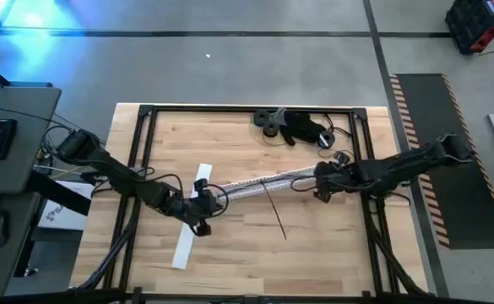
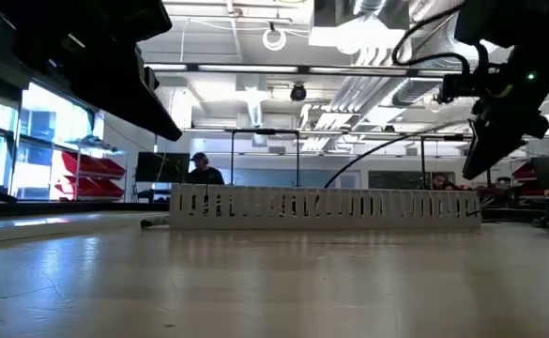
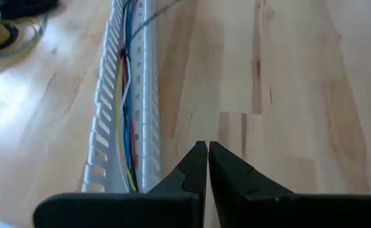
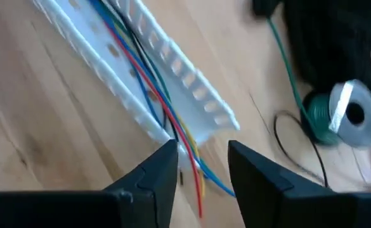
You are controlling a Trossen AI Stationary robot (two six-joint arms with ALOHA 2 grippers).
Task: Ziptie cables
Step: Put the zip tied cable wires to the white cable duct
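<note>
My two pincers sit at the two ends of the white toothed rail (image 1: pixel 259 182), and the cables (image 3: pixel 125 95) lie inside it.

My left pincer (image 3: pixel 207 147) is pressed together, holding nothing, just beside the rail's end near the flat white strip (image 1: pixel 191 221). My right pincer (image 4: pixel 202 155) is spread apart around the coloured wire ends sticking out of the rail's other end. A green wire spool (image 4: pixel 337 117) lies near it on the wooden table (image 1: pixel 314 236).
</note>
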